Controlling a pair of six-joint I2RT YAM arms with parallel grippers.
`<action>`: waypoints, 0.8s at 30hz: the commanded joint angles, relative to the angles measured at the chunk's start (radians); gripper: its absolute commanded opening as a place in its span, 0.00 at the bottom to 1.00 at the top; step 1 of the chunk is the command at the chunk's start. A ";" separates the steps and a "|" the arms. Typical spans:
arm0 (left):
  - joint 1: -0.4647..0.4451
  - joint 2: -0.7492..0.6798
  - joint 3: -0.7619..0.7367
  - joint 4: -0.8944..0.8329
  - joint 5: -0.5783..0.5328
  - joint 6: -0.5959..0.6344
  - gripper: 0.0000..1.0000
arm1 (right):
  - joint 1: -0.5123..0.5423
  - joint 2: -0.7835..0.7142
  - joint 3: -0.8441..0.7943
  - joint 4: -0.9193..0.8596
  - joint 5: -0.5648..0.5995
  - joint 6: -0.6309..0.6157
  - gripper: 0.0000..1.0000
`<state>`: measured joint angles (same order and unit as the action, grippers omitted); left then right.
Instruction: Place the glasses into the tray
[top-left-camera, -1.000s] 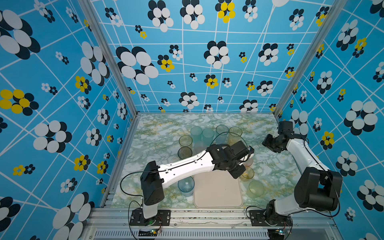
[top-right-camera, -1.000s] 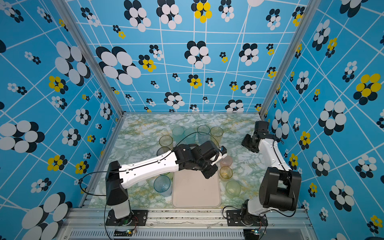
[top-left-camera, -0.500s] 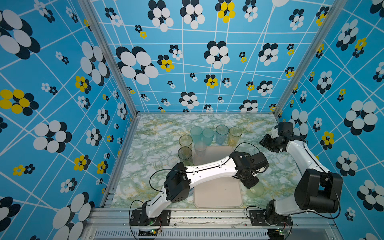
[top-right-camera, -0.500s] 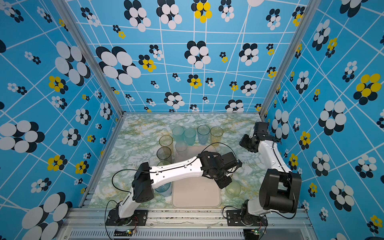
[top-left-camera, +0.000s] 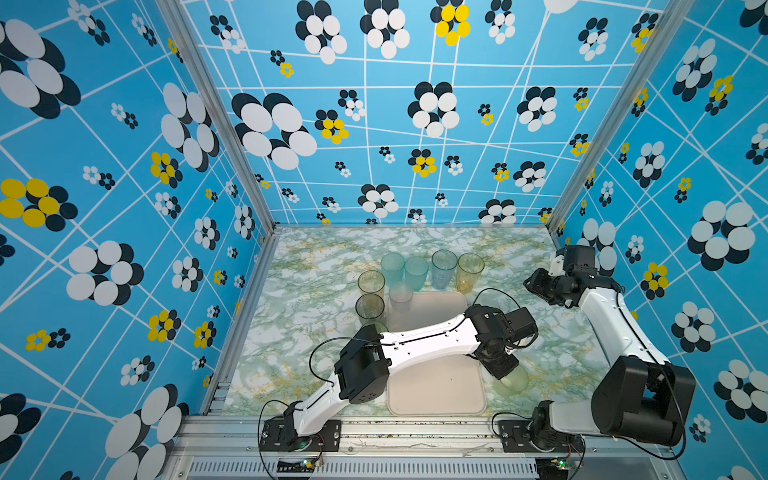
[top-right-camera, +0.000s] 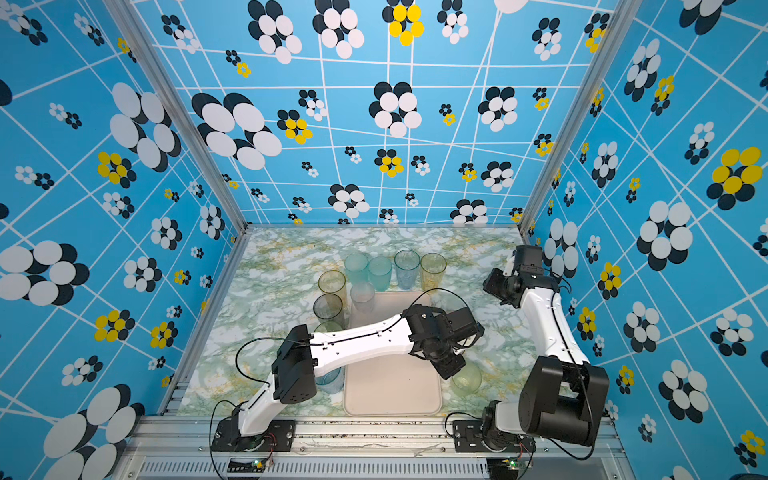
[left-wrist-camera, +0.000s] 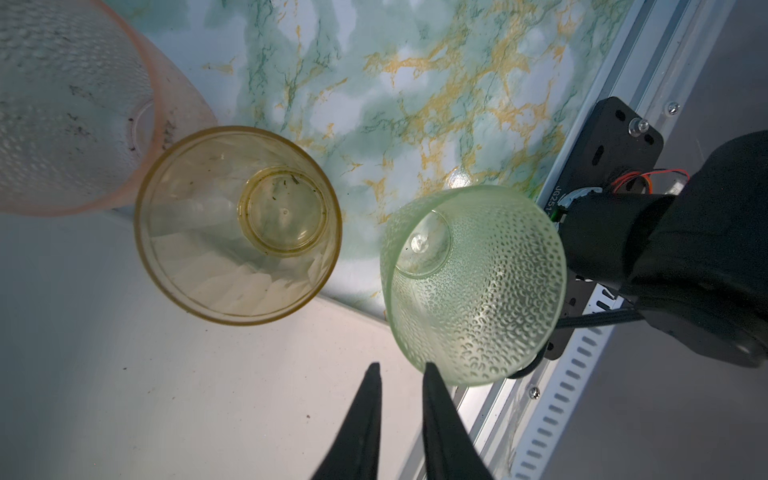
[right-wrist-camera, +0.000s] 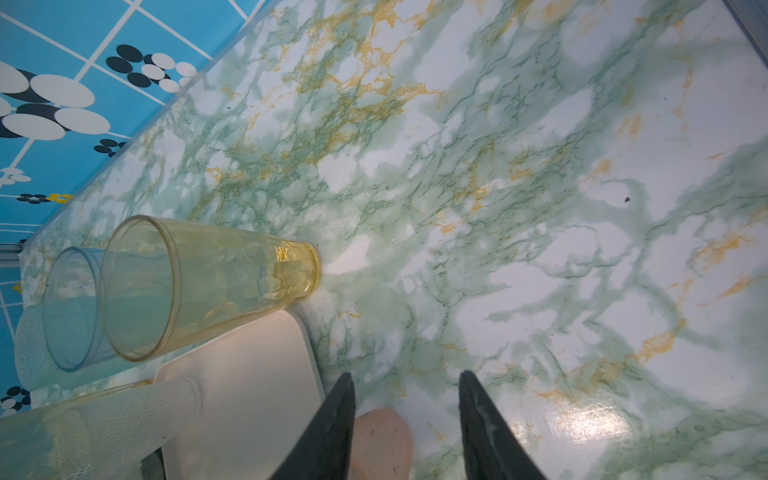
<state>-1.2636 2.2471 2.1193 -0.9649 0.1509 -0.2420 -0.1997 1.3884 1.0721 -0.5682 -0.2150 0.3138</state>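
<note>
Tabletop: green-and-gold marbled tabletop (top-left-camera: 316, 299) inside blue flowered walls (top-left-camera: 124, 208); every glass I could place stood on it, except a frosted clear one in the tray.
Tray: cream tray (top-left-camera: 436, 390) at the front middle; its floor held that frosted glass at the back left corner, with the left arm (top-left-camera: 428, 338) stretched across it.
Green glass: short pebbled green glass (left-wrist-camera: 473, 286) upright on the table just beside the tray's right edge, close to the front rail.
Neighbours: short amber glass (left-wrist-camera: 237, 224) near it, and a frosted pink glass (left-wrist-camera: 62, 124) hard against that one; tall glasses (top-left-camera: 444, 268) lined the tray's far end.
Left gripper: left gripper (left-wrist-camera: 399, 365) hung at the green glass's rim; its fingers were a narrow slit apart, nothing between them; I could not tell if one tip touched the rim.
Right gripper: right gripper (right-wrist-camera: 407, 374) well back over bare table; fingers spread, empty.
Risk: that slit looked wide enough to straddle the glass wall; coming down off line, a tip might strike the rim and tip the light glass or shove it toward the rail; a pinch on pebbled plastic might slip; a wide swing could clip the amber glass.
</note>
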 joint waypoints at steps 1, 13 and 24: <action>-0.002 0.035 0.058 0.002 0.016 -0.012 0.21 | -0.007 -0.024 -0.020 -0.020 0.013 -0.021 0.44; -0.003 0.091 0.122 -0.046 0.007 -0.016 0.22 | -0.007 -0.038 -0.031 -0.009 -0.009 -0.030 0.44; -0.007 0.145 0.200 -0.107 -0.047 0.004 0.22 | -0.007 -0.048 -0.039 -0.004 -0.015 -0.036 0.44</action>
<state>-1.2648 2.3703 2.2795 -1.0286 0.1238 -0.2501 -0.1997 1.3621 1.0534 -0.5686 -0.2195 0.2985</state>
